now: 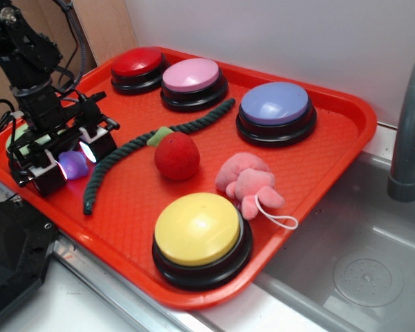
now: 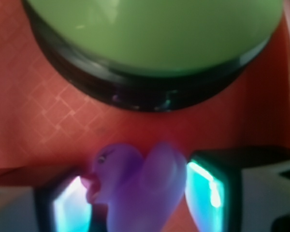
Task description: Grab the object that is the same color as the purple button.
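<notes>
Purple toy (image 2: 135, 186) sits between the tool's (image 1: 74, 164) pads, seemingly gripped, so grasping is in hand; next, lift straight off the tray (image 1: 332, 149).

wrist view: green button (image 2: 150, 34) cut off by top edge, blurred | purple toy (image 2: 135, 186) cut at bottom edge, soft-focused | finger pads (image 2: 205, 191) only partly shown | exterior view: green button (image 1: 17, 130) mostly hidden behind the arm | faucet (image 1: 409, 131) cut by right edge
</notes>
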`<action>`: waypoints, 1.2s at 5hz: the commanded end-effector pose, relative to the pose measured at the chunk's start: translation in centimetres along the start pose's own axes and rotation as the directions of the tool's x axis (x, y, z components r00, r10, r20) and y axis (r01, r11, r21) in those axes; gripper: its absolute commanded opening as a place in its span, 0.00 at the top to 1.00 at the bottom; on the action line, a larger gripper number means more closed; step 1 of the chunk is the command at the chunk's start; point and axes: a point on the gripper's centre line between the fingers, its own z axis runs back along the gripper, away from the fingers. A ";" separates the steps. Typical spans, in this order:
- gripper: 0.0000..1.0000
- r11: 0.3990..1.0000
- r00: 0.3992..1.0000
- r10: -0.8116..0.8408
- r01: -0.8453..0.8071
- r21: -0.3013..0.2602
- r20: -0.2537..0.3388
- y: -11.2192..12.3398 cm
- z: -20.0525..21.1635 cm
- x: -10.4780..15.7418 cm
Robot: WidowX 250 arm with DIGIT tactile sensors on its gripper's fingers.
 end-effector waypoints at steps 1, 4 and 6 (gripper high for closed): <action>1.00 0.984 0.985 -0.165 0.168 -0.058 0.040 -1.2 1.6 -0.1; 1.00 0.600 0.600 -0.797 0.799 -0.022 0.069 -5.4 11.1 -2.7; 1.00 0.140 0.144 -0.986 0.989 -0.052 0.079 -6.7 15.8 -6.3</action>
